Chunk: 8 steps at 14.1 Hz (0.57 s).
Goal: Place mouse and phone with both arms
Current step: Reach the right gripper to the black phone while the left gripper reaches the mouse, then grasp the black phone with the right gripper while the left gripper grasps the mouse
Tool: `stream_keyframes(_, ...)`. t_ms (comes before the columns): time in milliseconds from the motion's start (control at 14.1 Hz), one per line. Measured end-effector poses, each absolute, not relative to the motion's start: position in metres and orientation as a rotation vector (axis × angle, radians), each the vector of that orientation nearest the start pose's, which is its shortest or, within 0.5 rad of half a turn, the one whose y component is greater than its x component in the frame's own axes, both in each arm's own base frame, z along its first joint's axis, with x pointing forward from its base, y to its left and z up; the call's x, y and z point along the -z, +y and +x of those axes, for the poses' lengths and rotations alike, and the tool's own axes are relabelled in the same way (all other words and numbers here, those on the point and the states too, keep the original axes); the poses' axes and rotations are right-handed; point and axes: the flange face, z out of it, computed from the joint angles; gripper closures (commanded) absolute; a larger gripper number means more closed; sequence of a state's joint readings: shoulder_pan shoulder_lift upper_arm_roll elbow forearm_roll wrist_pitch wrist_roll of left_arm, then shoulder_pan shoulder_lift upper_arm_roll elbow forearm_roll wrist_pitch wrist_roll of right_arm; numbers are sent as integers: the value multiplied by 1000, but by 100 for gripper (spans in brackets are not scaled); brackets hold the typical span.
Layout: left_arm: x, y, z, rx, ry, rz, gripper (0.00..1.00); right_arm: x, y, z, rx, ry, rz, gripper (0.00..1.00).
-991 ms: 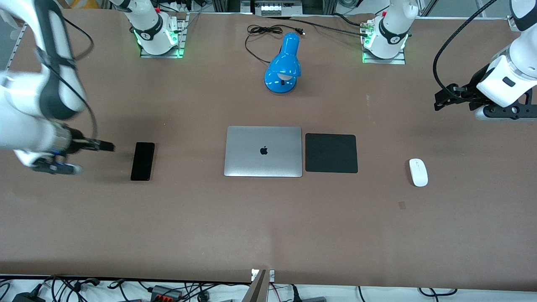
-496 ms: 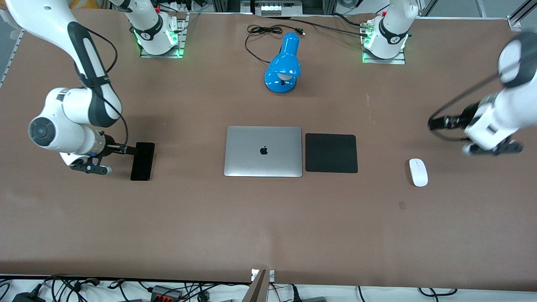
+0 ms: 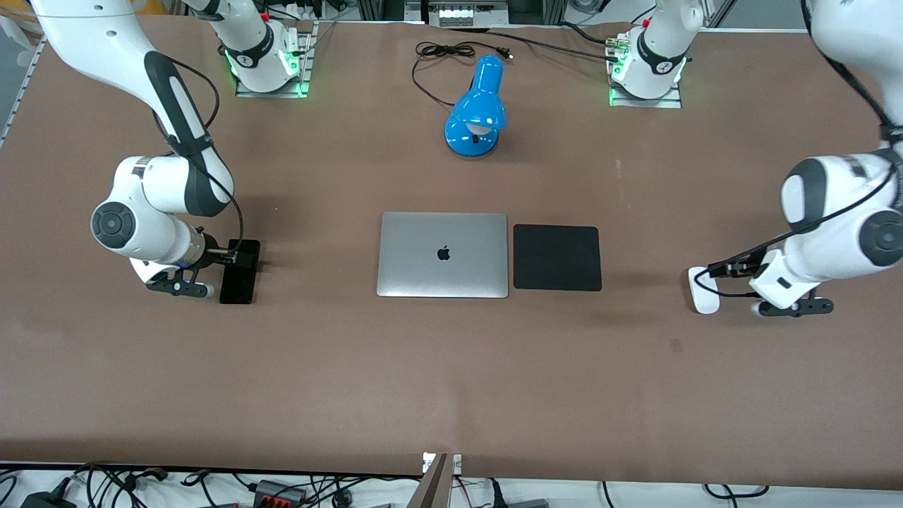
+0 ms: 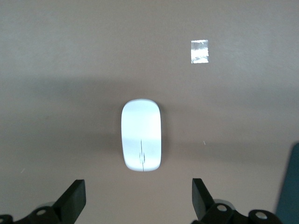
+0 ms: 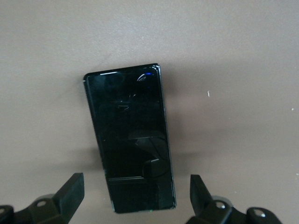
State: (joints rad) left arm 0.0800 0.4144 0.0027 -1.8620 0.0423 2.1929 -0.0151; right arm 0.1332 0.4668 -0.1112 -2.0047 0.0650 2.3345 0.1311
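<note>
The black phone (image 3: pixel 238 281) lies flat on the brown table toward the right arm's end. My right gripper (image 3: pixel 235 257) hangs low over the phone's end that is farther from the front camera. In the right wrist view the gripper (image 5: pixel 135 192) is open, and one end of the phone (image 5: pixel 127 135) lies between its fingers (image 5: pixel 71 189). The white mouse (image 3: pixel 703 295) lies toward the left arm's end. My left gripper (image 3: pixel 721 271) is still coming down toward it. In the left wrist view the gripper (image 4: pixel 138 201) is open, with the mouse (image 4: pixel 141 134) just ahead of its fingertips (image 4: pixel 74 199).
A closed silver laptop (image 3: pixel 443 254) lies mid-table with a squarish black mouse pad (image 3: pixel 556 257) beside it, toward the mouse. A blue desk lamp (image 3: pixel 478 107) and its black cord (image 3: pixel 443 51) are farther from the front camera. A small tape patch (image 3: pixel 676 344) sits nearer than the mouse.
Both arms have swung inward and come down. The right gripper has moved from beside the phone to over it. The left gripper has dropped from high up toward the mouse.
</note>
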Motion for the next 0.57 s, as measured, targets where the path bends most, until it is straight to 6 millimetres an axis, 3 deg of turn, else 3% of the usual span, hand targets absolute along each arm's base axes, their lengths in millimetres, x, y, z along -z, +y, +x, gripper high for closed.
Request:
stream_keyframes(283,-236,49,599,73,-64,-3111,0,-196,15,591,-200,232,-3148,0)
stream_keyframes(566,-202,56,593,157,-54,-3108,0,-186,23,590,-174,211,-3154,0)
